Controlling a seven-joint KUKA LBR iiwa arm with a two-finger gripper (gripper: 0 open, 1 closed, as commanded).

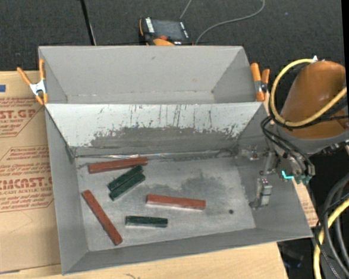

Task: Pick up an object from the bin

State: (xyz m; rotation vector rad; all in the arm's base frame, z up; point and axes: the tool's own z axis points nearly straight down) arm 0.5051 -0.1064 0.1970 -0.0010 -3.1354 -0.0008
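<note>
Grey bin (pixel 158 77), six loose bars on its floor; three long red-brown ones: back bar (pixel 117 165) along the far wall, diagonal bar (pixel 101 217) at left, mid-floor bar (pixel 175 202) nearest the gripper; three shorter dark ones left of centre: two upper green bars side by side, lower green bar (pixel 146 221); all look rigid, light, smooth, so probably best pinched across the narrow width at mid-length; gripper (pixel 261 192) hangs low by the right wall over bare floor, well apart from every bar; open or closed, can't tell.
</note>
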